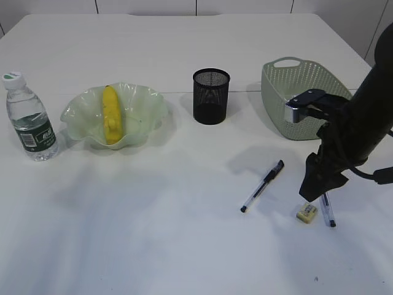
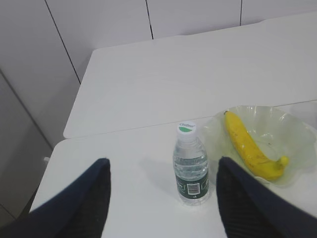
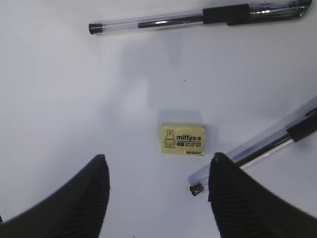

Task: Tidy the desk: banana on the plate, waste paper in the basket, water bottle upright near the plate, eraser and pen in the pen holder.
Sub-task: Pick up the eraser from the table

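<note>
right claw (image 3: 156, 191) apart above eraser (image 3: 183, 139) | white table (image 1: 153, 233) | wall (image 2: 99, 20) seemingly panelled

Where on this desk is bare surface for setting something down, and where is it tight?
Bare: the front-left desk below the water bottle and plate, and the back strip behind the pen holder. Tight: front right, where two pens flank the eraser under the right hand.
</note>
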`<state>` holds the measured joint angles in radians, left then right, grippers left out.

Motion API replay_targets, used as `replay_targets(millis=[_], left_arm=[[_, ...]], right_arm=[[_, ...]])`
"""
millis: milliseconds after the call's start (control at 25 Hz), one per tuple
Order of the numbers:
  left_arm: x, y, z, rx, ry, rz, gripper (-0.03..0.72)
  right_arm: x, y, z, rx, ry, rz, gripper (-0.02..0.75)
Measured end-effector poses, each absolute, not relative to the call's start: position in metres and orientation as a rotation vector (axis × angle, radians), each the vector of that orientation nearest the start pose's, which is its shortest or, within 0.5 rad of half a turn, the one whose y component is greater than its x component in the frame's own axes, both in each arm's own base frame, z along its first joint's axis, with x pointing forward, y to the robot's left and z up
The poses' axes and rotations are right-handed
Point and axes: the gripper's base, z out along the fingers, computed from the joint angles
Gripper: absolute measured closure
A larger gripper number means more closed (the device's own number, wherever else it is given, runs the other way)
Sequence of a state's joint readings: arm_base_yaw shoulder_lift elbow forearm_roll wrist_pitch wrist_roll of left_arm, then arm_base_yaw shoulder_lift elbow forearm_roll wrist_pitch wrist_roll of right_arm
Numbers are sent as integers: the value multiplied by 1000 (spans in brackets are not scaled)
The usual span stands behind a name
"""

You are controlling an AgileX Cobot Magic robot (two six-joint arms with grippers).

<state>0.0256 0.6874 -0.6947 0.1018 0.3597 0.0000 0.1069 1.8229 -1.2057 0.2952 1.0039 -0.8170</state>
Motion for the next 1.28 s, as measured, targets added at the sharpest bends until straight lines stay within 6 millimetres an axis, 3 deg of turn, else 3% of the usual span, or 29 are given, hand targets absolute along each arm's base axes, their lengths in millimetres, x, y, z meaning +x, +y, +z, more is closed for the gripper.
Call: replay_targets(millis=[240,640,1280], left_arm=[[141,7,354,39,1835,118,214],[141,7,353,39,1839,118,214],[141,7,353,38,1846,118,216]], right_arm=[[341,58,168,-1143,2834,346,266],[346,57,146,-1151,2868,340,266],[351,56,131,-1151,2868,306,265]])
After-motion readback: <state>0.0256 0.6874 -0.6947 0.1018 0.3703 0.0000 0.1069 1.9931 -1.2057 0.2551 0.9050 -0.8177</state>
